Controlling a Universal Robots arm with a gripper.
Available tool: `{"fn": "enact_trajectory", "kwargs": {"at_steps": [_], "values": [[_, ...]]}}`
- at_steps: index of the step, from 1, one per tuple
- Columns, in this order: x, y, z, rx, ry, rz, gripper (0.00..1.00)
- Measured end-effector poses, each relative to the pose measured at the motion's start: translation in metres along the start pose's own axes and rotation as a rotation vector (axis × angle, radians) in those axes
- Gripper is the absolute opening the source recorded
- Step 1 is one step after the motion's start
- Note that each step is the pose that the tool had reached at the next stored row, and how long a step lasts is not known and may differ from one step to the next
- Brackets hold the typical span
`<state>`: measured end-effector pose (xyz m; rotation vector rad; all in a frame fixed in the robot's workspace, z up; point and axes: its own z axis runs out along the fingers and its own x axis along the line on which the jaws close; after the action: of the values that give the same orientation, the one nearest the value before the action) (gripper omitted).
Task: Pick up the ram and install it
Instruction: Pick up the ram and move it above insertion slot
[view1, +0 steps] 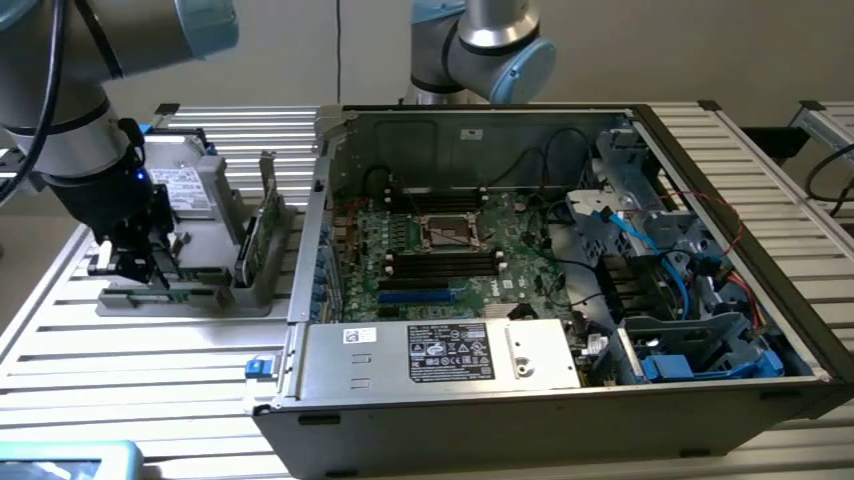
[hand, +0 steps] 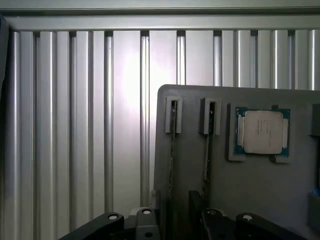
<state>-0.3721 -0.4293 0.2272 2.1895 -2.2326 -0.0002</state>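
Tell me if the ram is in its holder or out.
In: two ram sticks stand on edge in slots of the gray holder, beside the open computer case.

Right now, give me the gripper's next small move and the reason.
Probably ease the gripper down toward the ram: the gripper hangs above the gray tray, where the ram stands on edge in its slot, not yet lifted.
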Motion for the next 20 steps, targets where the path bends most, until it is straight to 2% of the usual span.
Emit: {"fn": "enact_trajectory", "kwargs": {"at_steps": [11, 20], "values": [[0.001, -0.0007, 0.0156, 0.0003, 0.0011, -0.001, 0.36], [0.001, -0.0008, 0.0237, 0.0001, 0.0012, -0.001, 0.36]]}}
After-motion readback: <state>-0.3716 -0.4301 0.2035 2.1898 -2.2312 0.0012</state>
